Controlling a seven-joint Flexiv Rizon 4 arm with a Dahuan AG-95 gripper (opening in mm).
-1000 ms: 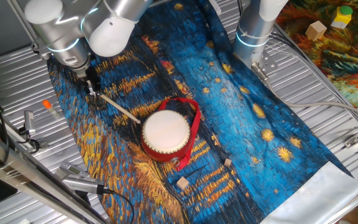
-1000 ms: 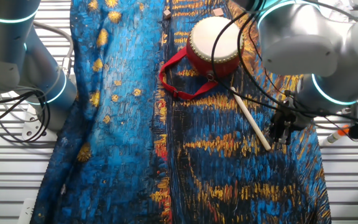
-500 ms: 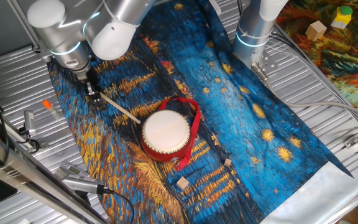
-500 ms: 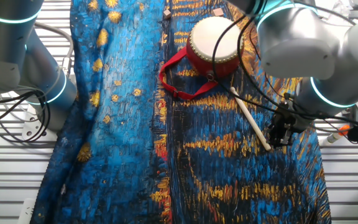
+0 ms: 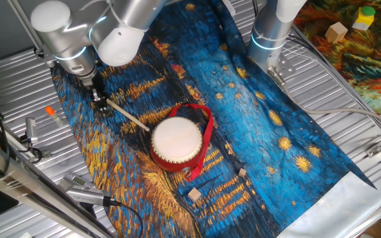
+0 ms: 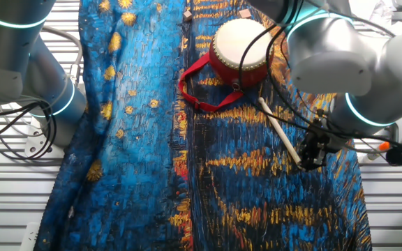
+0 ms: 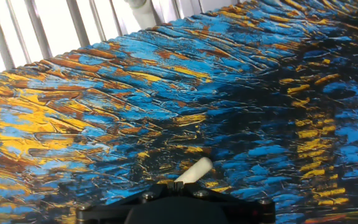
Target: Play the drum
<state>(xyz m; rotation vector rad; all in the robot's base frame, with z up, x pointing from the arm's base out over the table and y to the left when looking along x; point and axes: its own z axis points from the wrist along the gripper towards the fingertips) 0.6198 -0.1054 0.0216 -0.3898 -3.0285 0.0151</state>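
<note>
The drum (image 5: 176, 141), red-bodied with a cream skin and a red ribbon strap, sits on the blue and yellow painted cloth; it also shows in the other fixed view (image 6: 241, 43). A thin wooden stick (image 5: 127, 116) lies on the cloth, pointing from the drum's side to my gripper (image 5: 99, 100). My gripper is down at the stick's far end (image 6: 279, 130), with its jaws partly open. In the hand view the stick's pale tip (image 7: 194, 170) pokes out just past the gripper (image 7: 182, 185). The drum is out of the hand view.
Two small wooden blocks (image 5: 194, 194) (image 5: 242, 173) lie on the cloth in front of the drum. A second arm's base (image 5: 270, 33) stands at the cloth's far edge. An orange object (image 5: 49, 111) lies on the metal slats to the left.
My gripper has come down a little onto the stick's far end. The drum and the stick have stayed in place.
</note>
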